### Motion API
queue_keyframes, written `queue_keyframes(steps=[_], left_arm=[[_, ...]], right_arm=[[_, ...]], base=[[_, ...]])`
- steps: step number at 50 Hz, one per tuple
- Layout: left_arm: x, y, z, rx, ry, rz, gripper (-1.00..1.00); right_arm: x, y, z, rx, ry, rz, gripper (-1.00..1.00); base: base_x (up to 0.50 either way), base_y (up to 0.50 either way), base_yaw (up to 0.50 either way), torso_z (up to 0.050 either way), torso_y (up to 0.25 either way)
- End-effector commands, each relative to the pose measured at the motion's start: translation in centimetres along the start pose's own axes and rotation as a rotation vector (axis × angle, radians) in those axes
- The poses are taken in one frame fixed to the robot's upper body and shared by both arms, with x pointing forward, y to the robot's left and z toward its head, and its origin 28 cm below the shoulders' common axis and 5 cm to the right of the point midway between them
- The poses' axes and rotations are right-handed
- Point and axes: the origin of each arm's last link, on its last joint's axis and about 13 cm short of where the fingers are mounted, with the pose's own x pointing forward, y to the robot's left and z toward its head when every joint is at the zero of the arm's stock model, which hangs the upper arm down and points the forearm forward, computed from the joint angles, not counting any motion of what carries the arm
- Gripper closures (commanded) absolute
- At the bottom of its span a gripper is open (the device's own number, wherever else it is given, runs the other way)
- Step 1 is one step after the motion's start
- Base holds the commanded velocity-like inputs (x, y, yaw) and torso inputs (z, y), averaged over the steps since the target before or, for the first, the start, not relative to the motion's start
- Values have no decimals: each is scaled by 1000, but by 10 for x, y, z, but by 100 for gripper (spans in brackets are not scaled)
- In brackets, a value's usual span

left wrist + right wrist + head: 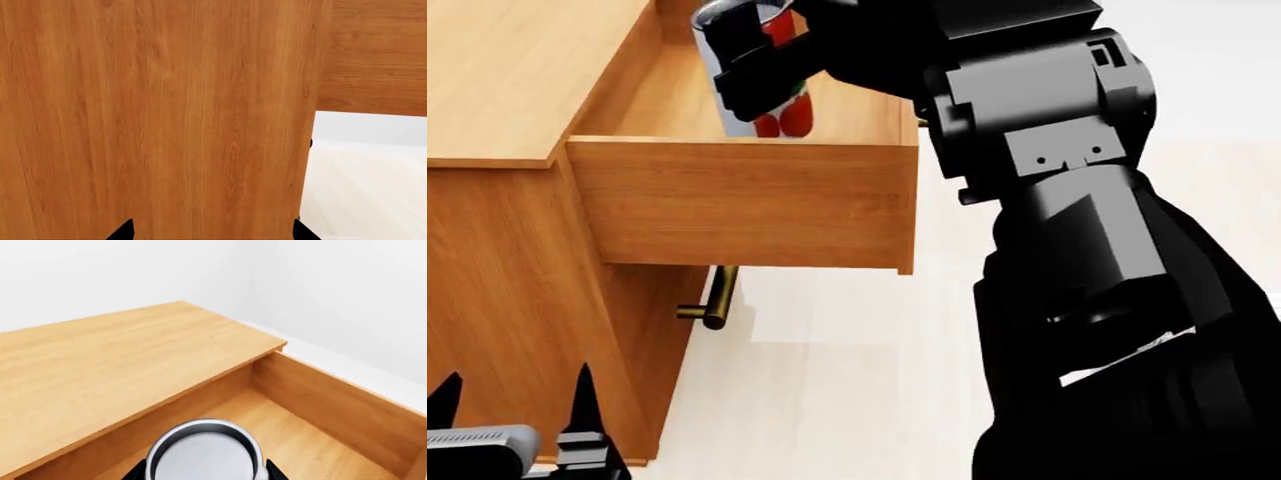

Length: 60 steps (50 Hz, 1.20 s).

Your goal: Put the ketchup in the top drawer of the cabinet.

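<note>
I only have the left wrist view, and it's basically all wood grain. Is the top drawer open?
Observer: Yes. In the head view the top drawer is pulled out from the cabinet.
Operator: Where's the ketchup?
Observer: The right pincer holds the ketchup over the open drawer; the can is not released yet.
Operator: Anything already inside the drawer?
Observer: The right wrist view shows bare wood on the drawer floor around the can's silver top; what lies directly under the can is hidden.
Operator: And my left pincer?
Observer: The left pincer is low beside the cabinet, open, holding nothing.
</note>
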Motion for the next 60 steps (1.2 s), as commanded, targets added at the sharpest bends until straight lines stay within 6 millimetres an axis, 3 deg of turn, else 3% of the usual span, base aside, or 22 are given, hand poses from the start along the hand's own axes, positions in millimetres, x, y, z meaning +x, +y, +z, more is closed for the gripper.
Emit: queue_keyframes(steps=[1, 2, 8, 14, 18, 26, 30, 32, 35, 36, 38, 44, 49, 60], left_arm=[[0, 0, -1, -1, 0, 2, -100], [0, 0, -1, 0, 0, 2, -100], [0, 0, -1, -1, 1, 2, -100], [0, 0, -1, -2, 2, 2, -100], [0, 0, 0, -1, 1, 3, -100], [0, 1, 0, -1, 1, 2, -100], [0, 1, 0, -1, 1, 3, -100], [0, 1, 0, 0, -1, 4, -100], [-1, 1, 1, 1, -2, 4, -100], [-1, 1, 0, 0, 0, 4, -100], [-1, 1, 0, 1, 0, 4, -100], [-1, 1, 0, 2, -3, 5, -100], [-2, 0, 1, 2, -4, 4, -100], [-2, 0, 0, 2, -4, 3, -100]], right_arm=[[0, -1, -1, -11, -4, 9, 100], [2, -1, -8, -13, -3, 8, 100], [0, -1, -3, -8, 1, 9, 100], [4, -2, -15, -5, 5, 11, 100], [1, -1, -5, -6, 2, 11, 100], [2, -2, -11, -7, 4, 9, 100], [1, -1, -5, -5, 2, 10, 100], [3, -2, -14, -5, 1, 9, 100], [1, -2, -5, -5, -1, -2, 100], [1, -2, -6, -8, -1, 0, -100], [3, -2, -13, -11, -1, -2, -100], [0, -2, -5, -12, -7, -6, -100], [2, -3, -10, -18, -7, -10, -100], [-3, -5, 4, 3, -100, -83, -100]], base=[[0, 0, 0, 0, 0], [0, 0, 0, 0, 10], [0, 0, 0, 0, 0], [0, 0, 0, 0, 0], [0, 0, 0, 0, 0], [0, 0, 0, 0, 0], [0, 0, 0, 0, 0], [0, 0, 0, 0, 0], [0, 0, 0, 0, 3], [0, 0, 0, 0, 0], [0, 0, 0, 0, 0], [0, 0, 0, 0, 0], [0, 0, 0, 0, 0], [0, 0, 0, 0, 0]])
